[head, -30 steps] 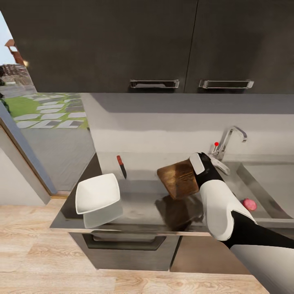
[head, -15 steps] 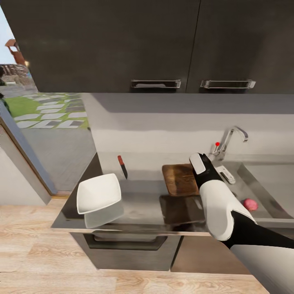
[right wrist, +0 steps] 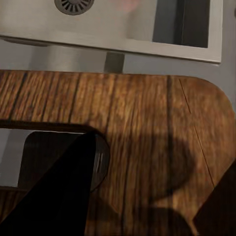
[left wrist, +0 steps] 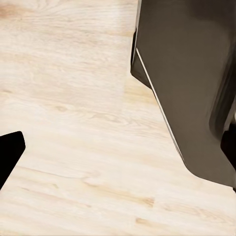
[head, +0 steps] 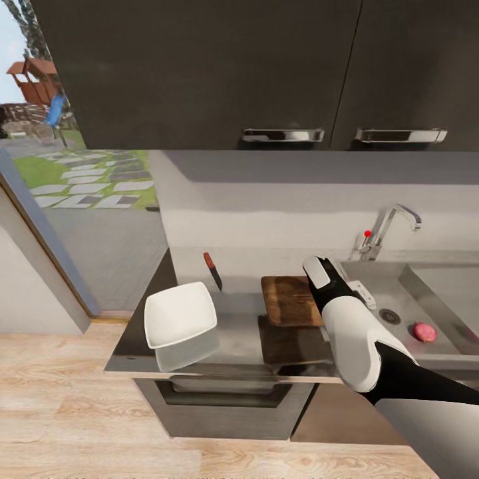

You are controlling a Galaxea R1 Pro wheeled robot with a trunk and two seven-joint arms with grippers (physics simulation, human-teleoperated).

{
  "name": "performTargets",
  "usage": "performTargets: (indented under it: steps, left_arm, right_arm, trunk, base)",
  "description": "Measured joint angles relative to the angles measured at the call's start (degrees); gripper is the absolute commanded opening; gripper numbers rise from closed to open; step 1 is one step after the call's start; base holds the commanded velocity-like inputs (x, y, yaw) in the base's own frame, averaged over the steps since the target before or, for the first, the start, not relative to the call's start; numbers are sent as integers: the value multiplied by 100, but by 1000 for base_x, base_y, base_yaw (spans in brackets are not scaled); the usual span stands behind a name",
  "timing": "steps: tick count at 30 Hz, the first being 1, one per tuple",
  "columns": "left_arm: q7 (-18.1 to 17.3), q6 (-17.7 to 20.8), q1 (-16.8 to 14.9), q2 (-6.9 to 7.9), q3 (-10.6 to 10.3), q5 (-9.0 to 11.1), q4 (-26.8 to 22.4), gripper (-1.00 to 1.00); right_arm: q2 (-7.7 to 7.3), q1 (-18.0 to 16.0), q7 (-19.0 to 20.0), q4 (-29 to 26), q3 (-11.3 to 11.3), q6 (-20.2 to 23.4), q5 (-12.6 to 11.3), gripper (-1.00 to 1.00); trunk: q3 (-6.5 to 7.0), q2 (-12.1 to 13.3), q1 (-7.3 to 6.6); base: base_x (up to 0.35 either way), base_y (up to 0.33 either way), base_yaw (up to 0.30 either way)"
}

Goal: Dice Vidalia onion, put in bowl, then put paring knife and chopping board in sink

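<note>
Head view: chopping board [head: 291, 300] now is held level above the worktop [head: 233, 336], no longer tilted up as a second ago; right pincer [head: 318, 271] at its sink-side edge. Vidalia onion [head: 424, 331] waits in the sink [head: 406, 296]; paring knife [head: 213, 270] and bowl [head: 180, 314] alongside.

Left wrist view: wooden floor [left wrist: 73, 123], cabinet [left wrist: 187, 78]; left pincer state untellable.

Right wrist view: fingers [right wrist: 54, 196] astride the board's slot handle [right wrist: 59, 157], still holding it up. Onion fetch likely next.

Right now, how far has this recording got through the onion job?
Early. The Vidalia onion sits whole in the sink, and the bowl holds nothing. In hand: the right claw is at the chopping board, one finger over its slot handle; it is holding the board up. The paring knife lies untouched on the countertop. Fetching, dicing, filling the bowl and sinking both tools remain.
</note>
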Motion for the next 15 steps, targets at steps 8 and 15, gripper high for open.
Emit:
performTargets:
  steps: [8,15]
  left_arm:
    - [0,0,0,-1,1,0,-5,100]
    - [0,0,0,2,1,0,-8,100]
  right_arm:
    - [0,0,23,7,-10,-96,20,-100]
    - [0,0,46,14,-3,-103,13,-100]
  trunk:
    - [-70,0,0]
    - [-134,-1,-1]
  base:
    - [0,2,0]
    - [28,27,0]
